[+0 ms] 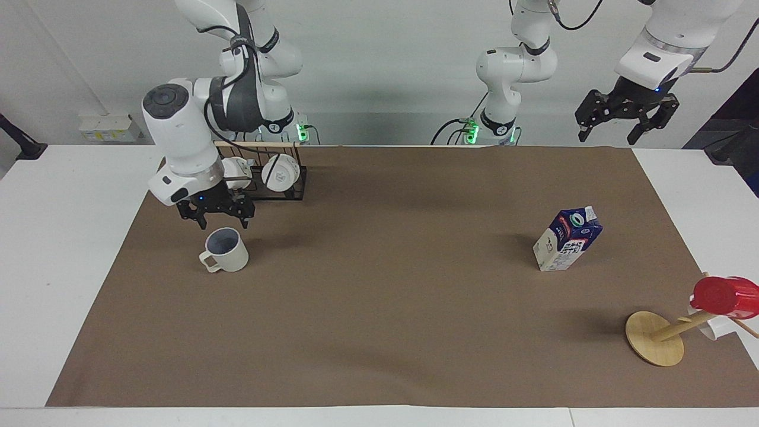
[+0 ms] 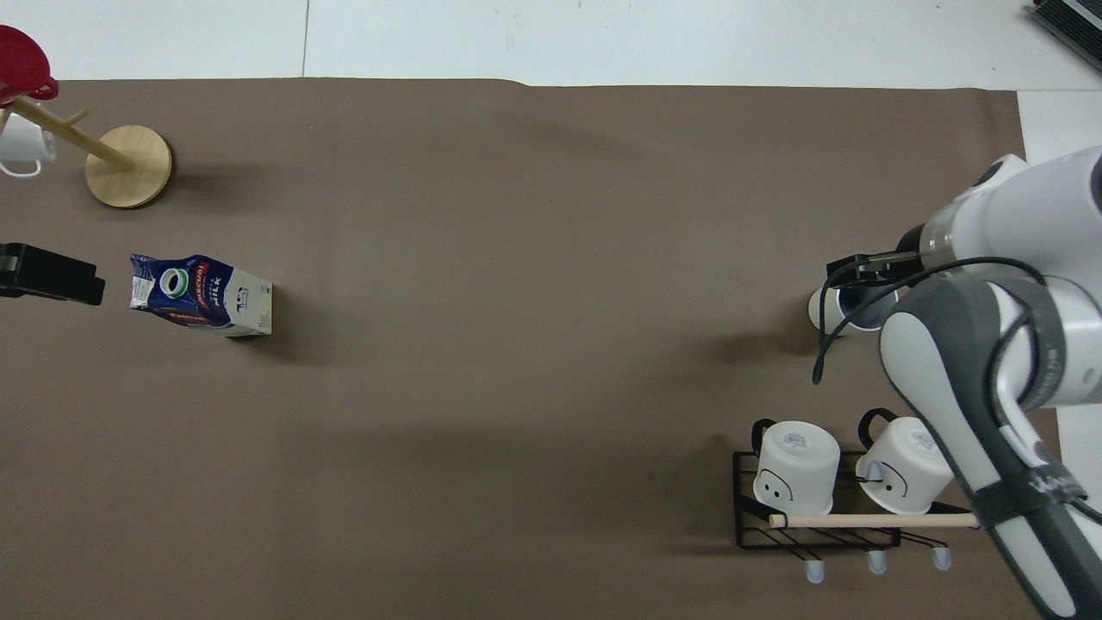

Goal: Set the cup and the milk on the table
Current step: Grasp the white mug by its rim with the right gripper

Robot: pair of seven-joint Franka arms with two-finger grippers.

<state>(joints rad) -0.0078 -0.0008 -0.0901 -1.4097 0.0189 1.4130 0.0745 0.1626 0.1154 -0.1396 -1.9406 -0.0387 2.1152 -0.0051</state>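
The cream cup (image 1: 227,252) stands upright on the brown mat (image 1: 385,296) of the table (image 1: 65,237), toward the right arm's end. My right gripper (image 1: 223,224) is open and hangs low just over the cup's rim. In the overhead view the right gripper (image 2: 861,274) covers part of the cup (image 2: 818,312). The milk (image 1: 567,239) stands on the mat toward the left arm's end; it also shows in the overhead view (image 2: 202,294). My left gripper (image 1: 608,139) waits open, high in the air over the mat's corner next to its base.
A black wire rack (image 1: 267,193) with two white mugs stands nearer to the robots than the cup, partly hidden by the right arm. A wooden mug tree (image 1: 655,338) with a red cup (image 1: 726,295) stands at the left arm's end, farther from the robots than the milk.
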